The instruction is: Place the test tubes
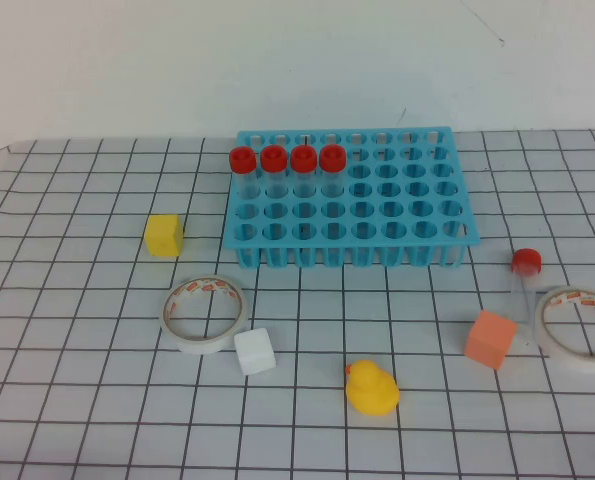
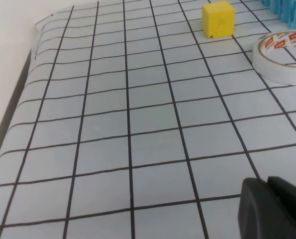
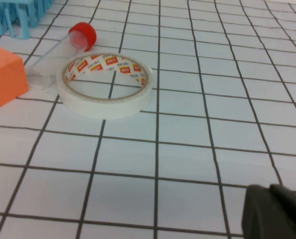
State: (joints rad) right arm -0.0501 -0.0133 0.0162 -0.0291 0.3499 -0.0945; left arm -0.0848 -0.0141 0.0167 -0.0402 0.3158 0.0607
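A blue test tube rack stands at the middle back of the table, with several red-capped tubes upright in its second row from the back, on the left side. One more clear tube with a red cap lies flat on the table right of the rack, between an orange cube and a tape roll; the right wrist view shows this tube too. My left gripper is shut and empty over bare table on the left. My right gripper is shut and empty, near the right tape roll. Neither arm shows in the high view.
On the left are a yellow cube and a tape roll. A white cube and a yellow duck sit in front. At the right lie an orange cube and a second tape roll.
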